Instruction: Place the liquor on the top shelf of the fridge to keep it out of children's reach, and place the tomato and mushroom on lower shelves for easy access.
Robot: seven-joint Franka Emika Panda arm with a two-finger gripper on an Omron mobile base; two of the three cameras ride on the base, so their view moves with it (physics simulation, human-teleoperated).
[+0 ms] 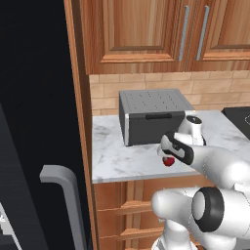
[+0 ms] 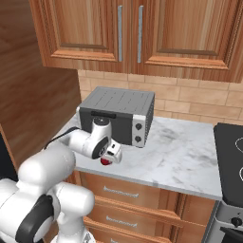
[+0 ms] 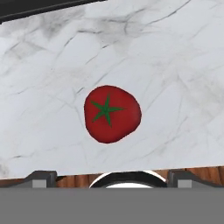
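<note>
Gripper (image 3: 112,177) hangs with jaws spread wide and empty above the tomato (image 3: 112,113), a glossy red, slightly lumpy ball with a green star stem, on the veined marble counter (image 3: 175,65) before the boxy grey oven (image 1: 151,117).

Clearance: bare counter (image 3: 175,65) all round your tomato (image 3: 112,113) | Obstacle: oven (image 2: 116,116) just behind it | Left: fridge (image 1: 34,122) wall bounds your counter

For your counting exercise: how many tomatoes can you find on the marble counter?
1. The tomato lies on the marble counter near its front edge, directly below the open gripper, in front of the grey oven. Others could be hidden behind the arm.
</note>
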